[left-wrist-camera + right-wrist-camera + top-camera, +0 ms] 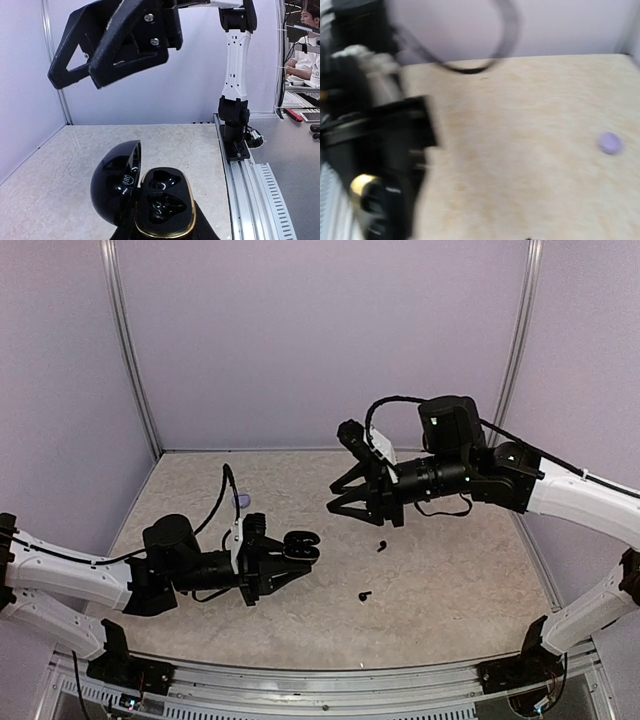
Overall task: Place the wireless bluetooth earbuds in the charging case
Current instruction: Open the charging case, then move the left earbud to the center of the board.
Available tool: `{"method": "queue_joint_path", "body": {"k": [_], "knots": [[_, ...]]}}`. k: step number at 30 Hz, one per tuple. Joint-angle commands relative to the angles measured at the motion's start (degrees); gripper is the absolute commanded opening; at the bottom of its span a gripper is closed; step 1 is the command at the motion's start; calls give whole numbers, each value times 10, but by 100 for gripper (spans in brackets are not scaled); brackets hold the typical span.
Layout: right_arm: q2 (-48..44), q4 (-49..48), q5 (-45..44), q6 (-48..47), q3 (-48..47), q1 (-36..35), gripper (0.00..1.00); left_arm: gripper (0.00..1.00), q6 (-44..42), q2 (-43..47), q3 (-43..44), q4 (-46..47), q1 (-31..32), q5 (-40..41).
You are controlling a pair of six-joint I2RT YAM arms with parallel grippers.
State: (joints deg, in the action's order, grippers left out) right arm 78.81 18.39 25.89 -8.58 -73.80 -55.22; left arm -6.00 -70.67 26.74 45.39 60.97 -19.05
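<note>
My left gripper (292, 558) is shut on the black charging case (164, 204), high over the table's left half. The case is open, with a gold rim and its lid (115, 182) swung to the left. Its two glossy wells are too dark to show whether anything sits in them. Two black wireless bluetooth earbuds lie on the table, one (382, 546) under the right arm and one (365, 595) nearer the front. My right gripper (336, 499) hovers above the table centre, fingers apart with nothing between them. In the left wrist view the right gripper (75, 80) hangs above and beyond the case.
A small purple disc (610, 143) lies on the table behind the left arm, seen as the purple disc (240, 501) from above. Pale walls close off the back and sides. The right arm's base and the rail (235, 145) run along the near edge. The right wrist view is blurred.
</note>
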Motion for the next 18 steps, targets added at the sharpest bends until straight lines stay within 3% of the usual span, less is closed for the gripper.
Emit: {"method": "queue_joint_path", "body": {"k": [1,14,18], "knots": [[-47,-33,8,49,32,67,40,0,18,12,-3,31,-9,14],[38,15,-91,131,123,229,38,0,28,12,-20,59,-16,23],[92,31,-116,127,117,243,37,0,27,15,-24,58,-17,27]]}}
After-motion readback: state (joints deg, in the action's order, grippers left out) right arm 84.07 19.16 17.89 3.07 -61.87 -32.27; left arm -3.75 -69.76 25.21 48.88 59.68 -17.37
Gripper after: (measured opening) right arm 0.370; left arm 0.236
